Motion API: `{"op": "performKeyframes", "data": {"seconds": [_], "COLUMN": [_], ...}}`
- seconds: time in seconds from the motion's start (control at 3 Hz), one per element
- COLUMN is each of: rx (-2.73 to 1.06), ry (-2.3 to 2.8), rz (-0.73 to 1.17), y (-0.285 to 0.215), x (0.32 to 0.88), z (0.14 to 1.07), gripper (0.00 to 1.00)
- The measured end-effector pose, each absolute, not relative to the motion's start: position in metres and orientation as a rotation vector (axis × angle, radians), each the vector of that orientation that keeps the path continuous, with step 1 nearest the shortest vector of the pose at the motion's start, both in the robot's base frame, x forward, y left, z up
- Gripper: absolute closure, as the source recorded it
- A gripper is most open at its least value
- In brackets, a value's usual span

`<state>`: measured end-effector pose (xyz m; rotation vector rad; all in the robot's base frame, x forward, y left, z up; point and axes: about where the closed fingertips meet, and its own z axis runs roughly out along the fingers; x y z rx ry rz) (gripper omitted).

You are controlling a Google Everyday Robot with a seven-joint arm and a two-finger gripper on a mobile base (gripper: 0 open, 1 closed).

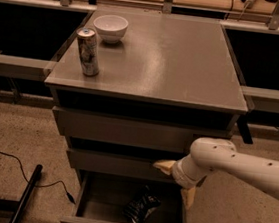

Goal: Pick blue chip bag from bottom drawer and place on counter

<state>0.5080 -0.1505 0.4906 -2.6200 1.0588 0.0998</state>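
The blue chip bag (141, 206) lies crumpled inside the open bottom drawer (88, 203), near its middle. My gripper (175, 182) hangs on the white arm coming in from the right, in front of the middle drawer and just above the right part of the open drawer. Its two cream fingers (163, 165) are spread apart and hold nothing. It is up and to the right of the bag, not touching it. The counter (170, 61) is the broad grey-brown cabinet top above.
A silver patterned can (88, 51) stands at the counter's left front and a white bowl at its left rear. The two upper drawers (122, 130) are shut. A black cable and bar (27, 194) lie on the floor at left.
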Motion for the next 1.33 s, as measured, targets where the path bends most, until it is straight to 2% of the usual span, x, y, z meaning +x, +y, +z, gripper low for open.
{"op": "performKeyframes", "data": {"seconds": [0.33, 0.67, 1.33], "rx": [-2.536, -2.517, -2.662], "ry": [1.114, 1.107, 0.991], "rz": [0.001, -0.024, -0.071], "y": [-0.136, -0.133, -0.120], "x": [0.529, 0.535, 0.520], "z": [0.428, 0.432, 0.367], "gripper": [0.00, 0.00, 0.00]}}
